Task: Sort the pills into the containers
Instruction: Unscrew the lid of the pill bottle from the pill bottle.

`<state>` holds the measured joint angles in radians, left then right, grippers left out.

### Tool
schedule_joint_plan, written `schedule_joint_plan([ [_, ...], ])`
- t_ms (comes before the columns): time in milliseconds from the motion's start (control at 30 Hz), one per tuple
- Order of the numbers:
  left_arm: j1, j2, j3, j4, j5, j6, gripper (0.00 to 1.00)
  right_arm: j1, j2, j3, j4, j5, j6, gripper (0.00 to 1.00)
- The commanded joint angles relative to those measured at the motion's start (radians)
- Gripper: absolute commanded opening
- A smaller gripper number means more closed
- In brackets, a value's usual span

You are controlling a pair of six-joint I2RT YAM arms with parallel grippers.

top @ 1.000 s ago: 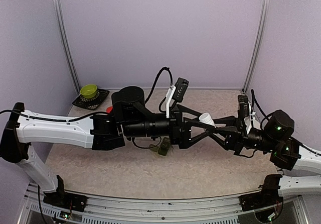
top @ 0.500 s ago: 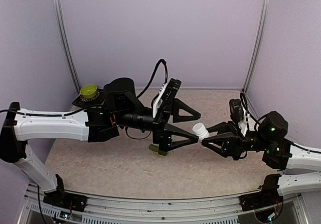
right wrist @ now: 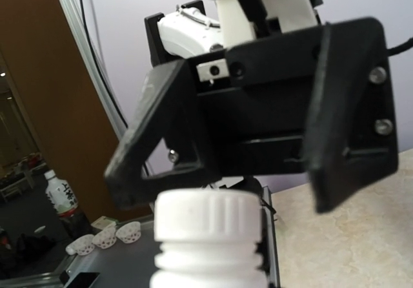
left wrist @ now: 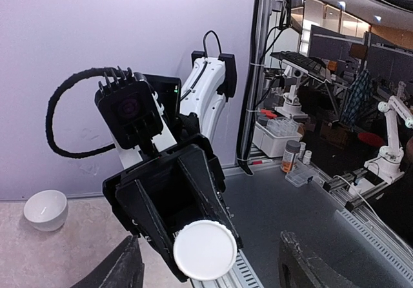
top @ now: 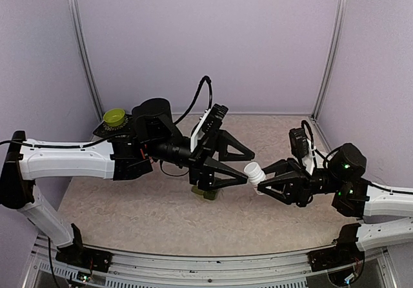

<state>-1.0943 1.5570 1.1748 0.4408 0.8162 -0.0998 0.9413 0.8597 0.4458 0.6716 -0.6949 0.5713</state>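
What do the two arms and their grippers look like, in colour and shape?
The left arm and right arm have white links and black joints. The left gripper and right gripper each have two black triangular fingers. A black cable loops over the left wrist; green lights glow on the right arm.

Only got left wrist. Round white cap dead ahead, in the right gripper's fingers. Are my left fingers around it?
Observer: Top camera says yes. The left gripper is open, one finger on each side of the cap end of the small white plastic bottle, not gripping it.
Operator: How is the bottle held?
Observer: The right gripper is shut on the bottle's body behind the neck. The bottle is tilted, cap up and toward the left arm.
Operator: Where's the pill container?
Observer: The dark green plastic strip of compartments sits on the beige speckled table, partly hidden under the left gripper's body. I can't tell whether its lids are open.
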Motion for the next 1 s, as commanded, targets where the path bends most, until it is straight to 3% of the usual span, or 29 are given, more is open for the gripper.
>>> schedule_joint_plan([
  [0,0.002,0.005,-0.002,0.029,0.045,0.013,0.68,-0.004,0.003,-0.006,0.056,-0.023,0.021,0.0],
  [367,-0.004,0.01,0.015,-0.01,0.058,0.041,0.66,-0.003,0.02,0.002,0.06,-0.028,0.025,0.0],
  [767,-0.021,0.022,0.04,-0.066,0.021,0.081,0.54,-0.003,0.024,0.0,0.055,-0.025,0.02,0.0],
  [967,-0.02,-0.001,0.013,-0.026,-0.016,0.071,0.59,-0.004,0.024,-0.003,0.05,-0.023,0.016,0.0],
])
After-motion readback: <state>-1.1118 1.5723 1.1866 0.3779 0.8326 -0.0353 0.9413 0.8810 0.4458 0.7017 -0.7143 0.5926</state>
